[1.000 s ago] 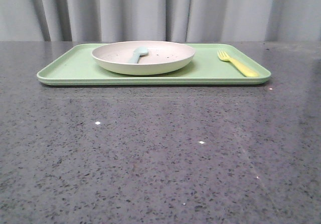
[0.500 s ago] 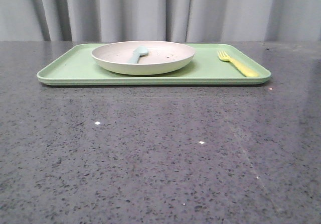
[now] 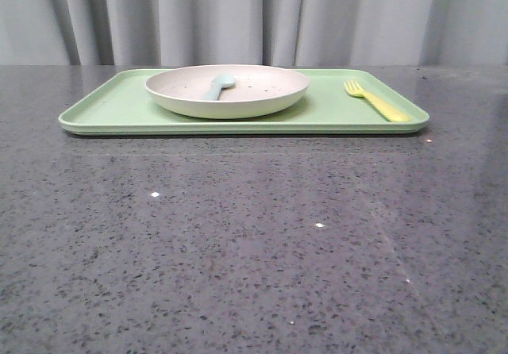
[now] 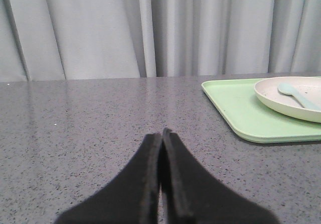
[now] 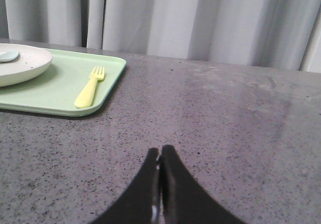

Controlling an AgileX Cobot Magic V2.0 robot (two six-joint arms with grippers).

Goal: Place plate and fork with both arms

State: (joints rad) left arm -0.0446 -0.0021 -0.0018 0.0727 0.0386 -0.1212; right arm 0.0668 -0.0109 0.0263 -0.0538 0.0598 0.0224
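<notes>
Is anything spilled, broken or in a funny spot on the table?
Nothing is spilled or broken. The one odd thing: a pale blue spoon lies inside the plate. The fork lies flat at the right end of the green tray. Both pincers, left and right, are shut over bare table.

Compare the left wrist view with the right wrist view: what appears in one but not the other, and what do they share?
Only the left wrist view shows the left gripper, shut, and the whole bowl of the pale blue-grey spoon.

Only the right wrist view shows the right gripper, shut, and the small yellow plastic fork, lying on the tray apart from the plate.

Both show the flat rectangular light-green tray, the round cream speckled plate on it, the grey speckled table and the grey curtain.
</notes>
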